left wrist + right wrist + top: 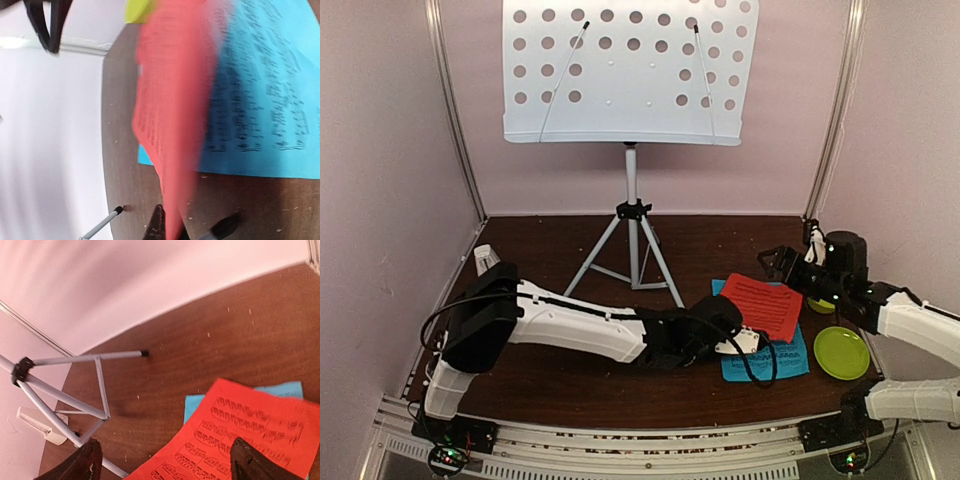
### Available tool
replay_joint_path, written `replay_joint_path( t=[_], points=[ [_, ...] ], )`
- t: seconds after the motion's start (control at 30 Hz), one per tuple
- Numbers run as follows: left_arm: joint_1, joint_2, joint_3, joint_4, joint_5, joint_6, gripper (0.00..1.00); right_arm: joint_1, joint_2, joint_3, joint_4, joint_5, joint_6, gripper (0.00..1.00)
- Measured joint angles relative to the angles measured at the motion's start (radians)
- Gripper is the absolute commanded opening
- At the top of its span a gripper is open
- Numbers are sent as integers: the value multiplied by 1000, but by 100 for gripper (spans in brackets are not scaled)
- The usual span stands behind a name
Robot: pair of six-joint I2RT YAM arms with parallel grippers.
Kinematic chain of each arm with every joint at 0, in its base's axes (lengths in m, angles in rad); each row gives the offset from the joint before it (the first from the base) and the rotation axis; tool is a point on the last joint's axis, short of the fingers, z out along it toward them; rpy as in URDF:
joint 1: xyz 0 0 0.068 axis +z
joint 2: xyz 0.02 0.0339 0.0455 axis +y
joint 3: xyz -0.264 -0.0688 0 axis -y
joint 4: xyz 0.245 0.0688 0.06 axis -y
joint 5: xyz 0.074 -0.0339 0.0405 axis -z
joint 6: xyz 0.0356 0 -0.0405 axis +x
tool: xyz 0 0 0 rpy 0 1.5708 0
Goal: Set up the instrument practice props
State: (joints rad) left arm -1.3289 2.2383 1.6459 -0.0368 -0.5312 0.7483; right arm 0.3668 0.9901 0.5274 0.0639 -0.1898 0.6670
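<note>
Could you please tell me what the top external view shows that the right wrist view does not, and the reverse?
Only the top external view: the perforated stand desk, the green plate and the left end effector at the pages. Only the right wrist view: no extra object. Both: the printed notes on the red page, the tripod, the blue page and the metronome.

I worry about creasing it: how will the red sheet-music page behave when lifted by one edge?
Likely floppy: the red page looks like a single thin sheet, pinched at one edge by the left gripper, so it should droop. Probably very light. It may drag the blue page beneath, since they overlap.
</note>
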Motion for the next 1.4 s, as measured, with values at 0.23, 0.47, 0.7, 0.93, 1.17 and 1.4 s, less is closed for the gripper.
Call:
replay_joint_path(
  t=[0.23, 0.47, 0.7, 0.93, 1.17, 1.4],
  points=[
    [36, -119, 5, -49, 27, -175, 0, 0, -187, 172, -123, 108, -183, 96],
    [76, -295, -24, -103, 136, -406, 0, 0, -236, 206, -203, 141, -313, 100],
    [111, -517, -132, -146, 241, -673, 0, 0, -317, 193, -214, 119, -402, 100],
    [113, -687, -291, -190, 352, -1003, 0, 2, -304, 245, -309, 130, -426, 100],
    [116, -812, -456, -209, 392, -1330, 0, 15, -341, 186, -356, 83, -408, 100],
    [115, -1006, -655, -192, 325, -1628, 0, 148, -383, 114, -340, 88, -408, 99]
  ],
)
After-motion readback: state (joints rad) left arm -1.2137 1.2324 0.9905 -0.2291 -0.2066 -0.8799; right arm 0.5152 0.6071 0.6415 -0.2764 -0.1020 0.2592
